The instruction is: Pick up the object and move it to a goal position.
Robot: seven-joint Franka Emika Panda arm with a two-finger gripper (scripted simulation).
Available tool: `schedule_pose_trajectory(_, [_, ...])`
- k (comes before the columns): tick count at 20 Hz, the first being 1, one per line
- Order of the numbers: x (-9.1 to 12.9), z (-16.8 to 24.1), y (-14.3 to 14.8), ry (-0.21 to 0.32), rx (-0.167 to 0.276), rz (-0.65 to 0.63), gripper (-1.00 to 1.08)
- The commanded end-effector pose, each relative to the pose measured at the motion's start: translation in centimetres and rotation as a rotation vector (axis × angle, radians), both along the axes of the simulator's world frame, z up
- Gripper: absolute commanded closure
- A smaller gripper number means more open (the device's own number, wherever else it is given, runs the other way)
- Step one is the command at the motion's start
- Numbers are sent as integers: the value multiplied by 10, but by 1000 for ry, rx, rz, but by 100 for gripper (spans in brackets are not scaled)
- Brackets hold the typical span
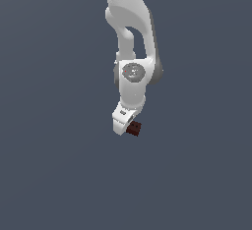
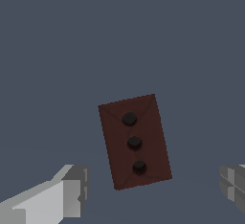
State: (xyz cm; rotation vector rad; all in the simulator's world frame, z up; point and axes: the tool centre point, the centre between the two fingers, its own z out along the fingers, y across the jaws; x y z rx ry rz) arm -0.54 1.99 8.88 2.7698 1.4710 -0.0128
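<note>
The approach step of the pick is judged to be in hand: the block (image 2: 134, 141) is not yet being held, and the gripper (image 2: 155, 189) is being shown with its fingers (image 2: 72, 192) spread wide, one on each side of the wrist view, with bare grey bench (image 2: 57, 50) lying between each of them and the block. In that view the dark red-brown block is being seen face-on, lying on the bench between the two fingers but touching neither, its long axis turned slightly off the frame's vertical and three dark bumps running in a row down its face. The next move is judged to call for a lowering of the gripper until the fingers are bracketing the block's long sides, perhaps with a small wrist turn to square up to that tilt, and only then a closing and a lift toward the goal (no goal marker is being shown in either view, so its place cannot be told). In the exterior view the white arm (image 1: 132, 52) is being seen reaching down from above, with the block (image 1: 134, 128) showing as a small dark shape just beside the gripper (image 1: 120, 123) tip, on the exterior view's right of it; the spread of the fingers and the bumps cannot be made out there, while the arm's posture is being given by that view alone.
</note>
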Motion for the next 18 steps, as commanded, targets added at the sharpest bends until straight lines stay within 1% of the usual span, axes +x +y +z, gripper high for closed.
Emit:
schedule_pose_trajectory(1, [0,-4,4,-1,3,63,-92])
schedule_pose_trajectory(5, [-1,-8,9,-2,6,134,-92])
schedule_pose_trajectory(9, [-2,-11,12,-3,8,180,-92])
schedule_pose_trajectory(13, [-2,-12,13,-4,9,200,-92])
schedule_pose_trajectory(18, [-2,-15,13,-3,9,196,-92])
